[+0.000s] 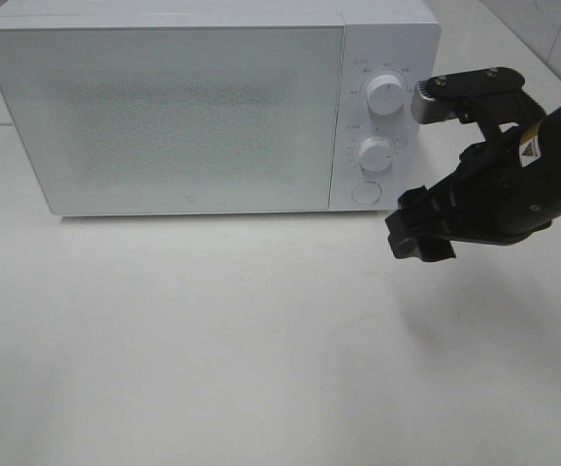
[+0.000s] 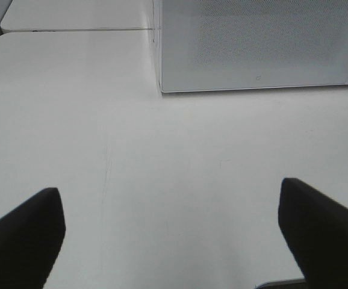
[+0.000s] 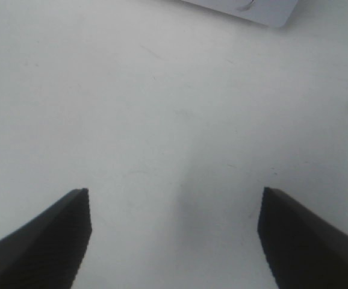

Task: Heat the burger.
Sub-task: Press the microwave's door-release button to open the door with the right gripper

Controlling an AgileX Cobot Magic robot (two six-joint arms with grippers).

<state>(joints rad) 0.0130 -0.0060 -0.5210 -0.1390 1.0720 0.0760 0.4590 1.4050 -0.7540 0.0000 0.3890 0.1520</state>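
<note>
The burger is out of view in all three frames. A white microwave (image 1: 164, 112) stands at the back of the table with its frosted door closed. My right gripper (image 1: 424, 170) hovers open just right of the microwave's control panel (image 1: 378, 116), with nothing between its fingers. The right wrist view shows those open fingers (image 3: 41, 241) above bare table, with a corner of the microwave (image 3: 246, 7) beyond. My left gripper (image 2: 169, 195) is open and empty over the table, facing the microwave's left front corner (image 2: 162, 84). The left arm does not show in the high view.
The panel carries two round dials (image 1: 387, 94) and a round button (image 1: 365, 192). The white table (image 1: 261, 340) spreads in front of the microwave. A table seam (image 2: 71, 30) runs behind on the left.
</note>
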